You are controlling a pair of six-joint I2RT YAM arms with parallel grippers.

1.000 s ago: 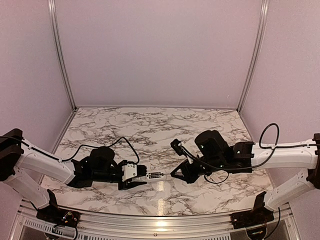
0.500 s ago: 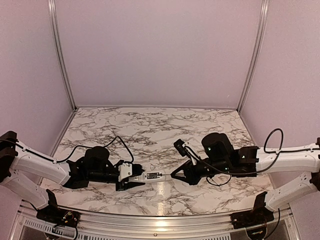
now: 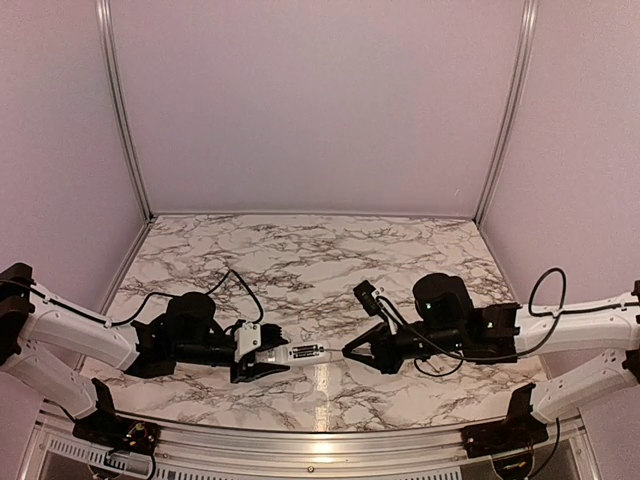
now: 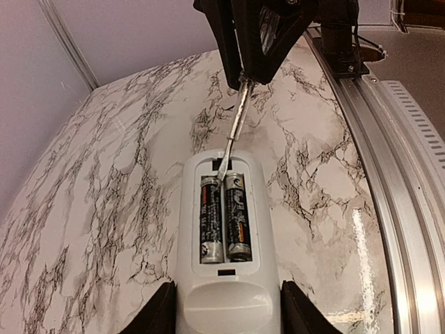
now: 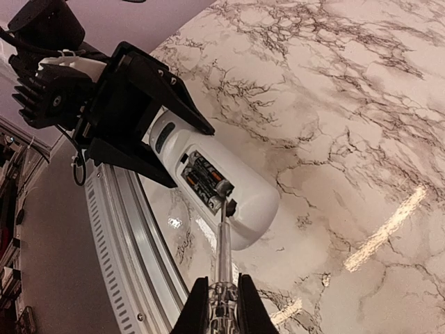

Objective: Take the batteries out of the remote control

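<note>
The remote control point(image 4: 226, 303) is clamped in the left gripper point(image 4: 228, 312), lengthwise six to twelve o'clock; its batteries point(image 4: 236, 216) are reached from twelve by a stick point(image 4: 235, 122) pinched in the right gripper point(image 5: 221, 292).

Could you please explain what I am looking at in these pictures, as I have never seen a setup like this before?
These are two robot arms bolted at the near edge of a marble-patterned table. One picture looks down from above and behind them. The other two come from a camera on each wrist. The left arm's fingers grip a white remote control with its back open, so two batteries show side by side inside. The right arm's fingers hold a thin grey stick. Its tip reaches into the compartment at one end of the batteries, apparently to pry one out.
</note>
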